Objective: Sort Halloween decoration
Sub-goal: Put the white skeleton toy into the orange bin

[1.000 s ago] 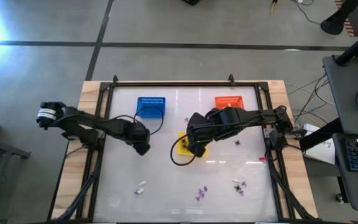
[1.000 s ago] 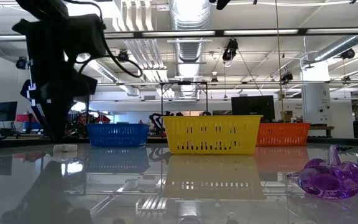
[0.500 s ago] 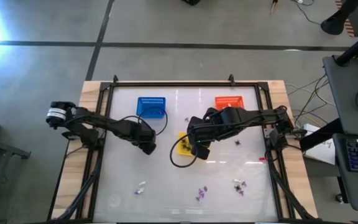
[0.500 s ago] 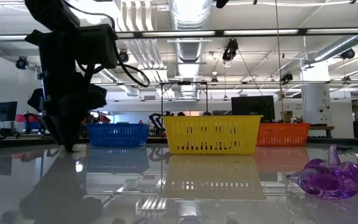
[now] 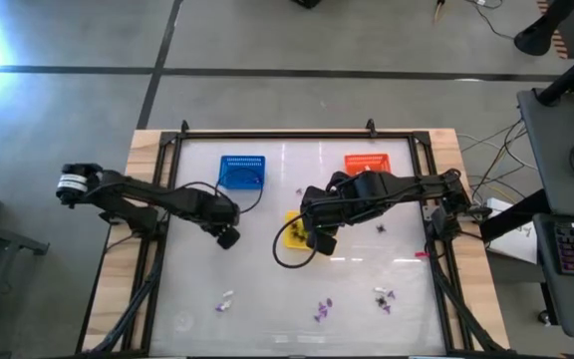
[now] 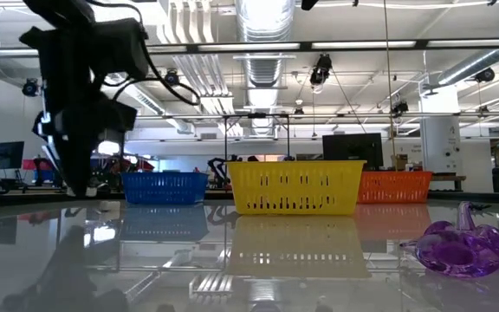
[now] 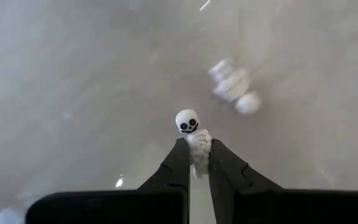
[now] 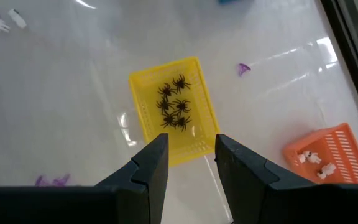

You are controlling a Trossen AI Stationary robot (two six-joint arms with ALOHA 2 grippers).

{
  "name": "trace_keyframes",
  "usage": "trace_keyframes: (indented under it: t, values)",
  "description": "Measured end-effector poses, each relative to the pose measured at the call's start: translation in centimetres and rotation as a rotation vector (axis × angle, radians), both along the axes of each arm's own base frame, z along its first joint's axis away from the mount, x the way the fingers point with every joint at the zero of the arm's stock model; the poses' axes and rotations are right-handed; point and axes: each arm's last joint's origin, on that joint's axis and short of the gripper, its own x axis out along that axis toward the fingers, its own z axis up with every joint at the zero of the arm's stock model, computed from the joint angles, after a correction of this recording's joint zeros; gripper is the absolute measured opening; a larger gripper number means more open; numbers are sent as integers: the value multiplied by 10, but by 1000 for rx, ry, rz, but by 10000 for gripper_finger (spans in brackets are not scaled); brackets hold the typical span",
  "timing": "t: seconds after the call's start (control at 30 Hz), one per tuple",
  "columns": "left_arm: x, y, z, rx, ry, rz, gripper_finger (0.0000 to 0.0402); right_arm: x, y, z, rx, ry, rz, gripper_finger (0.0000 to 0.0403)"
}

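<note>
A glossy white desk [image 5: 267,299] in a dark frame carries three baskets along its far part: a blue basket [image 5: 241,171] at left, an orange basket [image 5: 366,164] at right, a yellow basket [image 5: 295,229] nearer the middle; white trinkets [image 5: 226,298], purple trinkets [image 5: 323,309] and black spiders [image 5: 383,298] lie scattered across its near part.

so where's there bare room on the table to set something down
Bare patches: the strip between the blue basket and orange basket, and the front-left corner beside the white trinket. Crowded: the middle, where the right gripper hangs over the yellow basket, and front right, with purple trinkets and spiders.
</note>
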Motion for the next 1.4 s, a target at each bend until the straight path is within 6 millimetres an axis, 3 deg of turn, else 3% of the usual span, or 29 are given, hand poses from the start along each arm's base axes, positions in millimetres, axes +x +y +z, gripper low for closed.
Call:
trace_keyframes:
  t: [0.57, 0.97, 1.2, 1.4]
  values:
    - [-16, 2, 57, 62, -376, -262, 0, 0, -1, 0, 51, -71, -275, 125]
    - [-9, 17, 67, 171, -478, -410, 0, 1, -5, 1, -54, -172, -463, 125]
    - [2, 22, 78, 186, -654, -523, 0, 5, -5, -16, -83, -113, -463, 125]
    - [10, 37, 83, 273, -719, -520, 0, 8, -14, -24, -106, -88, -484, 125]
